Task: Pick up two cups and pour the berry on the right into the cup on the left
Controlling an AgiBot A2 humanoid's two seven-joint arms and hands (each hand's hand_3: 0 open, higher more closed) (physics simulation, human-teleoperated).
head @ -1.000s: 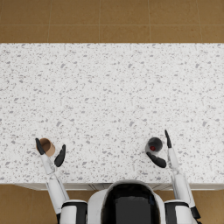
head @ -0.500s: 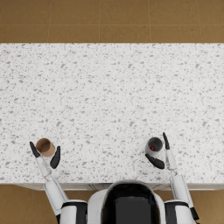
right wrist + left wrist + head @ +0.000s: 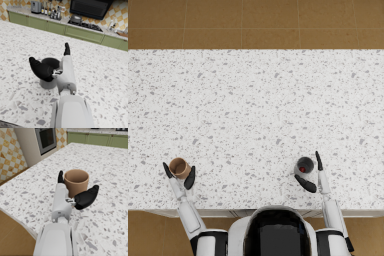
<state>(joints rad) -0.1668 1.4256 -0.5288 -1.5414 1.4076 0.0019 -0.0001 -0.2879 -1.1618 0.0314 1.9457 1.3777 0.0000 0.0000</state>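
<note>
**Closing on both cups before the lift**

The berry [image 3: 302, 170] lies as a small red spot inside the dark grey cup [image 3: 305, 164], which stands upright on the speckled surface [image 3: 256, 115] near its front edge, on my right. The tan cup [image 3: 179, 167] stands upright well apart on my left, and looks empty. My right hand [image 3: 312, 175] brackets the grey cup, thumb on one side and fingers on the other, apart and not yet clamped. My left hand [image 3: 178, 175] flanks the tan cup the same way, also apart.

To do this well, I judge I should close both hands evenly on the cup walls, below the rims, and keep the grey cup level so the berry stays in.

Compared with a second ago, my left hand and the tan cup sit further left; my right has barely moved.
</note>
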